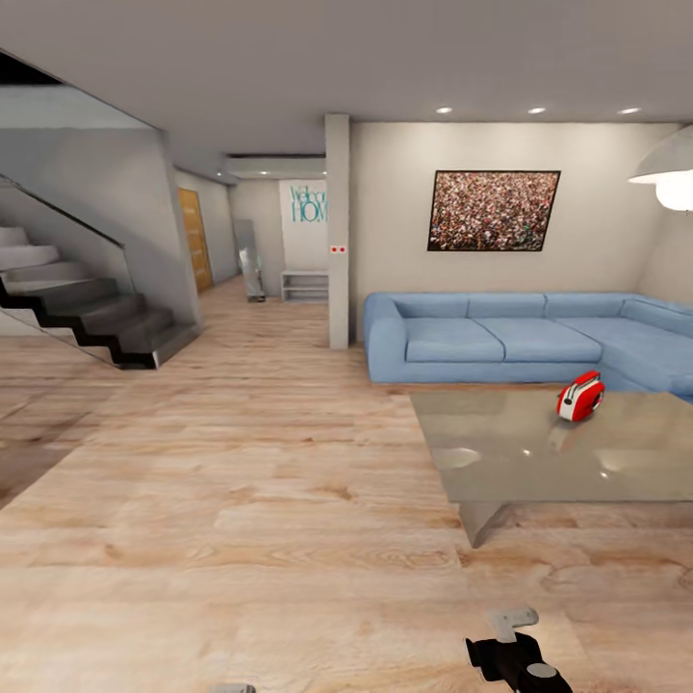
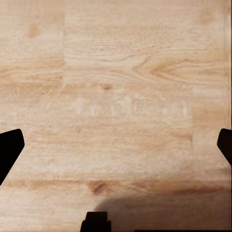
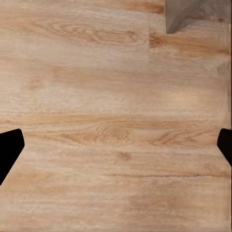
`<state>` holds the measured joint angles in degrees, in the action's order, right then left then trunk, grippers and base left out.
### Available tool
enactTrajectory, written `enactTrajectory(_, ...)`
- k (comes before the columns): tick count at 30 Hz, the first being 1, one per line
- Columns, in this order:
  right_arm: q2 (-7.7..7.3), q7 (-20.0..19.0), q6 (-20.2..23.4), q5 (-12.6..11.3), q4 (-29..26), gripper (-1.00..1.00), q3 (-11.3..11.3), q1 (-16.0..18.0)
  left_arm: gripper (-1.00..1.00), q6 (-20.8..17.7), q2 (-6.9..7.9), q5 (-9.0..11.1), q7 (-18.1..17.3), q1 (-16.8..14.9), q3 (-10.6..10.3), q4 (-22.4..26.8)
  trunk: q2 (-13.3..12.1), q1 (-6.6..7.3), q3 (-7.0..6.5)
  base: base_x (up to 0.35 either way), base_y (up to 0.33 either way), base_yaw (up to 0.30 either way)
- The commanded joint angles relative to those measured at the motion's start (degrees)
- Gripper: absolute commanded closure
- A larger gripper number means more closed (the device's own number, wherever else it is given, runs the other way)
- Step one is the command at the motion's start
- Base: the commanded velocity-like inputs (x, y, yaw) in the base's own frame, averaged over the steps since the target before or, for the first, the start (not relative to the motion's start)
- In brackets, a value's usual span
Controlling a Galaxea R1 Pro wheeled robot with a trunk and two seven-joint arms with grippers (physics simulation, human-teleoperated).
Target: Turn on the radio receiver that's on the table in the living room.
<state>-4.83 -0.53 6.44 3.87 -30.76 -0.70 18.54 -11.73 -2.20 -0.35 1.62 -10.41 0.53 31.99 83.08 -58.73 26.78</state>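
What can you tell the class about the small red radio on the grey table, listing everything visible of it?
The small red rounded-corner radio receiver stands upright on the glossy grey rectangular low table, toward its far edge, in front of the light-blue corner sofa. Its body is red with a white side panel and pale trim on top. It looks like smooth plastic. A faint reflection lies on the tabletop below it. Only the table touches it; its dial is too small to read.

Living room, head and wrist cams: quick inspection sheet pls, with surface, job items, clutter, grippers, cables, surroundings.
Surface: table, glossy grey top, ahead to the right.
Job's things: radio receiver standing on the table's far side, beyond arm's reach.
Clutter: nothing seen on the table besides the radio.
Grippers: left gripper and right gripper open, holding nothing, above wood floor.
Cables: nothing seen.
Surroundings: blue sofa behind the table, framed picture, staircase at left.
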Motion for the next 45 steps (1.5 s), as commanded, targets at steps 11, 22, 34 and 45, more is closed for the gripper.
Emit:
enactTrajectory(11,0.0,0.0,-0.02,0.0,0.0,-1.0,0.0,0.0,-1.0,-0.05,0.01,0.0,0.05,0.01,0.05,-0.01,0.0,0.0,0.0,0.244,-0.228,-0.291)
enactTrajectory(22,0.0,0.0,-0.02,0.08,0.0,-1.0,-0.04,0.0,-1.0,-0.05,0.0,0.0,0.08,0.02,0.02,0.0,0.0,0.0,0.0,0.247,-0.235,-0.049)
enactTrajectory(34,0.0,0.0,-0.01,0.09,0.0,-1.0,-0.07,0.0,-1.0,0.04,-0.07,0.05,2.36,0.01,0.03,-0.02,0.0,0.0,0.0,0.237,-0.253,0.0)
enactTrajectory(45,0.0,0.0,-0.02,0.09,0.0,-1.0,-0.01,0.0,-1.0,0.12,-0.09,0.17,2.75,0.03,0.0,0.0,0.0,0.0,0.0,0.141,-0.305,0.0)
